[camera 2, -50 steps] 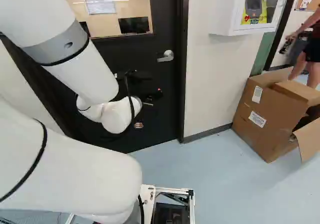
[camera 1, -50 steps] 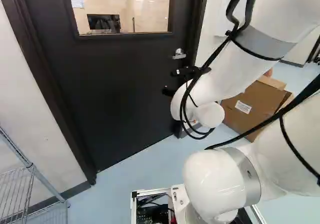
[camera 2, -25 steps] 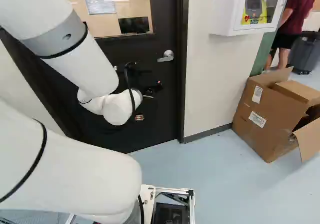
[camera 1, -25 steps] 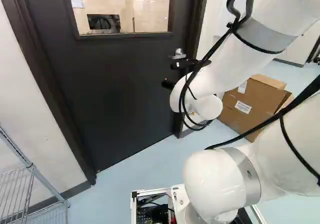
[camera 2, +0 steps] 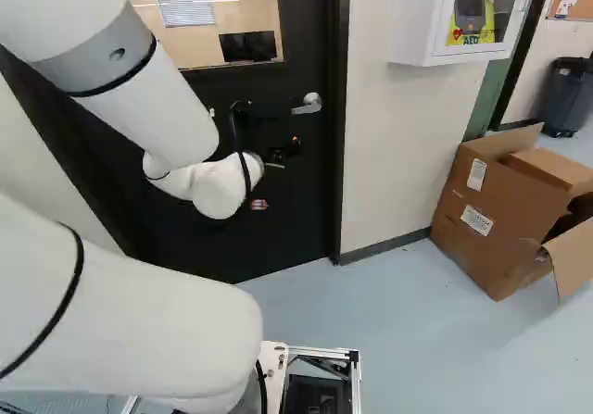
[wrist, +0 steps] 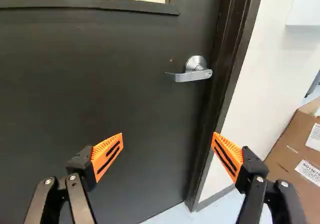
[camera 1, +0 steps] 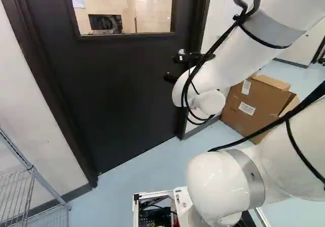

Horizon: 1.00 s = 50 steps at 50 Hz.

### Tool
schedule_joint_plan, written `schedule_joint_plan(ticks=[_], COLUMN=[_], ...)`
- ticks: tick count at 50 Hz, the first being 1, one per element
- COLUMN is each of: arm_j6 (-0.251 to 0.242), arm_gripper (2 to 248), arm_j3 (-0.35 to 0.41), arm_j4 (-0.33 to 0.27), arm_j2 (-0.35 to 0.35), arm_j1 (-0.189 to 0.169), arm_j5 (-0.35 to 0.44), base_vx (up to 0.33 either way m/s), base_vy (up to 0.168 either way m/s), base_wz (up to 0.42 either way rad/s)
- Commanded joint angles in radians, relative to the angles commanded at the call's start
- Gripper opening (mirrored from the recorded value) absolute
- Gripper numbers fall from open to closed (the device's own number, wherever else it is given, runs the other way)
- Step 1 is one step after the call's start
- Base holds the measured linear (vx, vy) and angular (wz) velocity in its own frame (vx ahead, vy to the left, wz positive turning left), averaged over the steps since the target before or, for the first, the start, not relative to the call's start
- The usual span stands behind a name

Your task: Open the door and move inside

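"Metal wire shelving (camera 1: 33, 169) led off at the far left of the left base view, and next came the big one, the black door (camera 1: 117, 95), shut in its dark frame (camera 1: 45, 85)!"

"And its window (camera 1: 124, 11)?"

"Up in the door's top part, with a black monitor (camera 1: 105, 23) beyond the glass. Over to the right base view: the white arm (camera 2: 153, 108) reached in toward the door, the gripper (camera 2: 283, 151) at its end!"

"How did the fingers stand?"

"Spread wide! The wrist view had the orange pads (wrist: 108, 154) well apart, facing each other. Then the silver lever handle (camera 2: 307, 105), on the door near the frame's right side, ahead of the gripper and apart from both fingers!"

"And farther right?"

"A white defibrillator cabinet (camera 2: 422, 25) on the wall, an open-flapped cardboard box (camera 2: 491, 233) on the blue-grey floor (camera 2: 398, 340), and a dark bin (camera 2: 565, 99) behind them, out at the right edge!"
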Motion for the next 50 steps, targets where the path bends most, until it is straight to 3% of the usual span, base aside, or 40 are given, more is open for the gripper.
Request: schedule_joint_plan(ticks=[32,50], arm_j6=[0.000,0.000], arm_gripper=[247,247], arm_j3=[-0.118,-0.219], arm_j4=[0.000,0.000], arm_j2=[-0.052,-0.122], arm_j1=[0.000,0.000], arm_j5=[0.000,0.000], base_vx=[0.000,0.000], base_vy=[0.000,0.000], base_wz=[0.000,0.000])
